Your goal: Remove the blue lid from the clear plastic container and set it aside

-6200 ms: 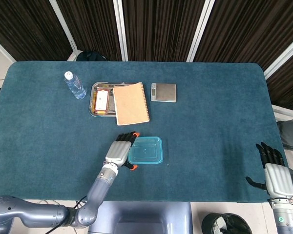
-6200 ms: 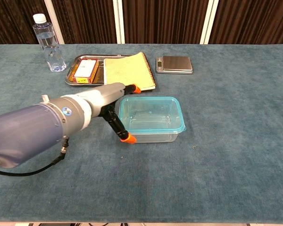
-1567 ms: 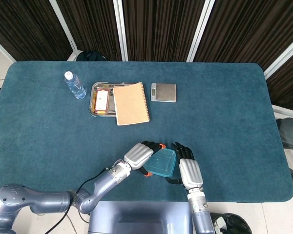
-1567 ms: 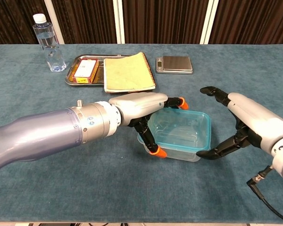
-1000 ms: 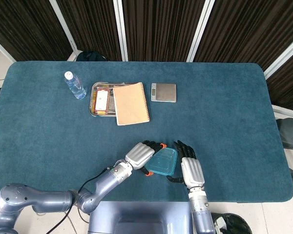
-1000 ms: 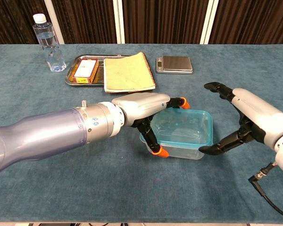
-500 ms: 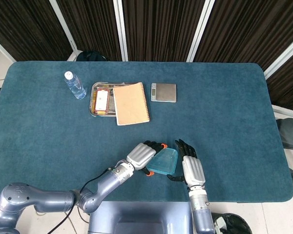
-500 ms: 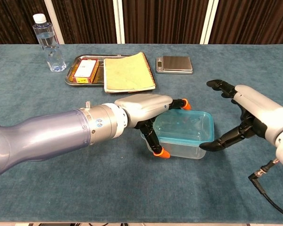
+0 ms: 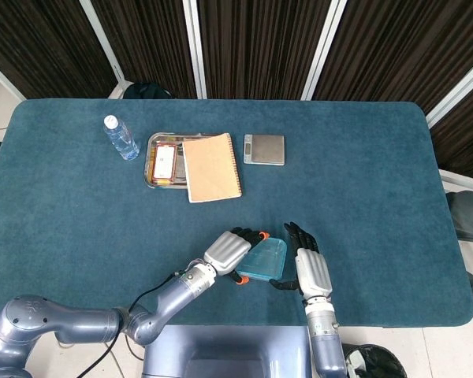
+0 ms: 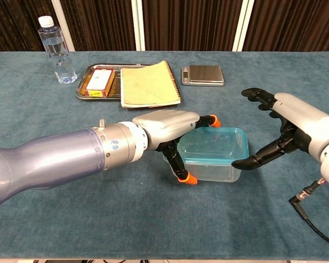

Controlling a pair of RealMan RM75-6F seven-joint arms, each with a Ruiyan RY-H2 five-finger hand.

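Left hand at 9 o'clock of clear plastic container, fingers curled around its near-left corner, gripping; blue lid on top, near table front edge; right hand at 3 o'clock, fingers spread, thumb at the lid's near-right corner

No text, number or brand is showing clearly enough to read in either view. The box lying in the metal tray is carrying a pale label, but its print is too small to make out.

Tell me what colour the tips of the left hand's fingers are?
Orange fingertips, clearest in the chest view.
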